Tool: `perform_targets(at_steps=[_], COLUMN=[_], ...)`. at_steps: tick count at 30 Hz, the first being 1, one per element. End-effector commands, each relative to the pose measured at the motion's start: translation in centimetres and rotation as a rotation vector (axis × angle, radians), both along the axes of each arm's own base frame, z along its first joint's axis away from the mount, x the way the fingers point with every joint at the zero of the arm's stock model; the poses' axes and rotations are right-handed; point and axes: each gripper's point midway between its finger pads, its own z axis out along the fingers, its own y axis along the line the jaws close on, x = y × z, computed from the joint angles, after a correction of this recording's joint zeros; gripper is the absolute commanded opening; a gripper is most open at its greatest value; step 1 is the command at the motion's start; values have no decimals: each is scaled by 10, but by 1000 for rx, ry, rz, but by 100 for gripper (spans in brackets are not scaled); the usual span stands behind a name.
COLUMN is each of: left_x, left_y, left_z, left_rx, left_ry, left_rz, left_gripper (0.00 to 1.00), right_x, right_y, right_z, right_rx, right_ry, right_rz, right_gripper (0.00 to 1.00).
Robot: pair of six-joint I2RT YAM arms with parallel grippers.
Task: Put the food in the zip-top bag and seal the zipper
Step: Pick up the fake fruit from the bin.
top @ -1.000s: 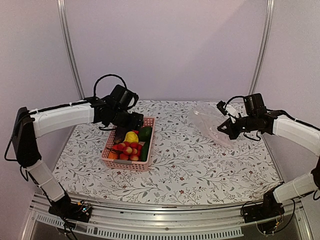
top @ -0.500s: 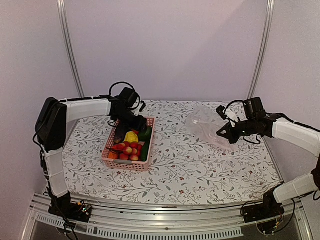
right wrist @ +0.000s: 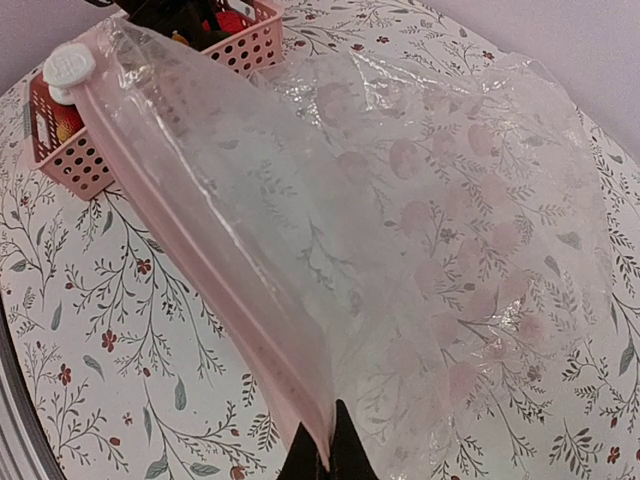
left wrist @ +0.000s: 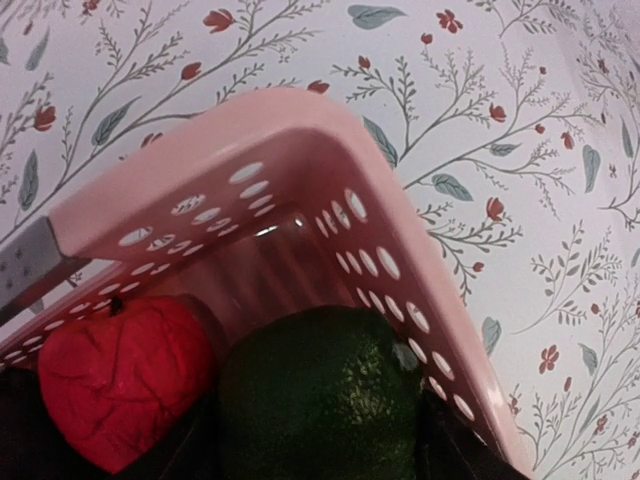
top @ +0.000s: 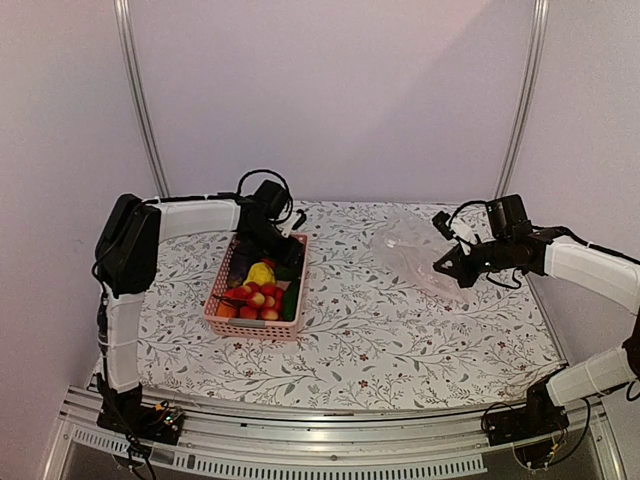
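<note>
The food (top: 258,290), small red apples with yellow, orange and green pieces, lies heaped in a pink lattice basket (top: 250,330). My left gripper (top: 285,258) is down in the basket's far right corner. In the left wrist view its dark fingers stand open on either side of a dark green avocado (left wrist: 320,400), beside a red piece (left wrist: 115,375). The clear zip-top bag (top: 410,245) lies at the back right. My right gripper (right wrist: 325,455) is shut on its pale pink zipper (right wrist: 200,250) and lifts that edge; a white slider (right wrist: 68,66) sits at the far end.
The basket's pink rim (left wrist: 300,120) curves close round the left gripper on its far and right sides. The floral tablecloth (top: 380,330) lies between basket and bag. The basket also shows in the right wrist view (right wrist: 70,150), beyond the bag's mouth.
My left arm has swung right and reached down into the basket's far right corner, over the avocado. The right gripper has dropped slightly, still holding the bag's edge.
</note>
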Motion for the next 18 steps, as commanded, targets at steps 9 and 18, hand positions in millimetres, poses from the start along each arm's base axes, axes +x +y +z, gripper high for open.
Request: perform_targets(at_steps=[9, 18], left_x=[-7, -57], left_y=[15, -17], left_z=[91, 210], left_rx=[35, -216], left_ry=[-202, -496], left_rz=[45, -2], left_gripper=[45, 36], right_x=[1, -8], right_y=[-2, 0], right_z=[12, 35], right_rx=[-14, -7], right_ry=[-11, 45], right_rz=[-13, 4], right_gripper=[0, 0])
